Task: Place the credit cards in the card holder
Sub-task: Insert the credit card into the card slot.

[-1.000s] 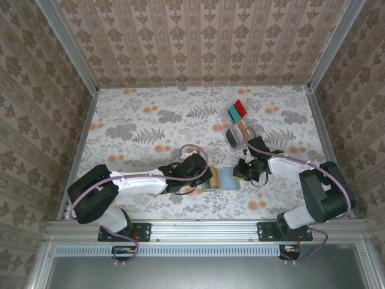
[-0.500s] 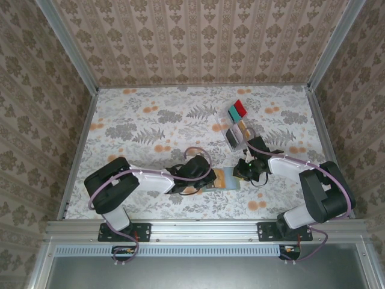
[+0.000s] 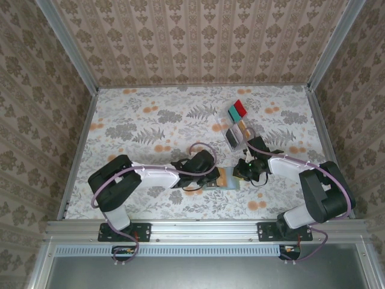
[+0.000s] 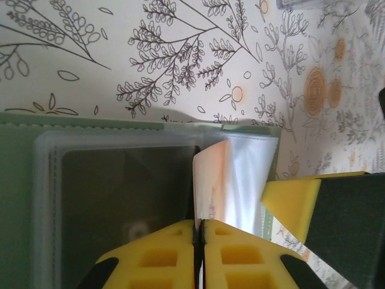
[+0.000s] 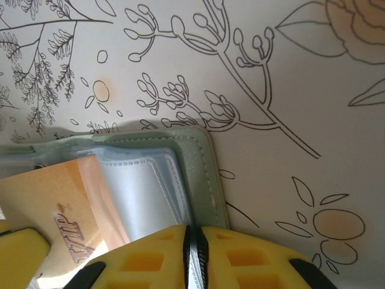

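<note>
Inside left hand (image 4: 199, 233) grip, tan card (image 4: 212, 174) edge; card holder (image 4: 18, 180) beneath.

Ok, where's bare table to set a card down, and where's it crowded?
Free: the table's left stretch, from the left rail to the clear tray; between the tray and the right rail. Crowded: where the left end effector, pinching a tan card, and right end effector meet at the card holder, and the tray.
</note>
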### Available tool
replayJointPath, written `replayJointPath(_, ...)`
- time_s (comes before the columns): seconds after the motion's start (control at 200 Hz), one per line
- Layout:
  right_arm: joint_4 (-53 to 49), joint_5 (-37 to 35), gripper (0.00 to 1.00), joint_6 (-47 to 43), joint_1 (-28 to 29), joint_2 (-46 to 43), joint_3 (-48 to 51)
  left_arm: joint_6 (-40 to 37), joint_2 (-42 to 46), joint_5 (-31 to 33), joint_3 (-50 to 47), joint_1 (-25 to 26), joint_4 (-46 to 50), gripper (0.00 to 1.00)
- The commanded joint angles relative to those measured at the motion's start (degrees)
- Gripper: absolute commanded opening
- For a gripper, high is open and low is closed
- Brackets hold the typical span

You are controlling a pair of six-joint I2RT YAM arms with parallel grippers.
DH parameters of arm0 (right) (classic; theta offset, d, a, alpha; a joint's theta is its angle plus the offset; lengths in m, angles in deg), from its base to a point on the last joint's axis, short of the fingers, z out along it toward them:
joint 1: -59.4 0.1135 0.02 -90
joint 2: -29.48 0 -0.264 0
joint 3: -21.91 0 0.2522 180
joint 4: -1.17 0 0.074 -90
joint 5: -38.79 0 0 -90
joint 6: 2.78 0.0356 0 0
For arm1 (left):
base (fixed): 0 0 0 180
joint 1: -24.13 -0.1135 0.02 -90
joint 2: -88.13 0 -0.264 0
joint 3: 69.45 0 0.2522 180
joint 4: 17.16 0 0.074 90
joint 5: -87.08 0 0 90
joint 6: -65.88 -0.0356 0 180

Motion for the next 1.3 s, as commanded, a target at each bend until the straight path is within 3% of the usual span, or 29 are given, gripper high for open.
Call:
replayJointPath(0.0,-1.2,-5.2,0.17,-0.5,0.6,3.7,2.9,-2.8,-3.1,-0.7,2.2,1.7,4.8,0.13)
replayJointPath(0.38,-1.2,-5.3,0.17,-0.4,0.6,3.6,2.9,-5.0,0.9,5.7,3.0,3.1,14.1,0.24)
replayJointPath(1.295,-1.2,-5.1,0.17,-0.4,0.6,3.8,2.9,-9.0,-9.0,0.1,11.6,2.8,11.8,0.21)
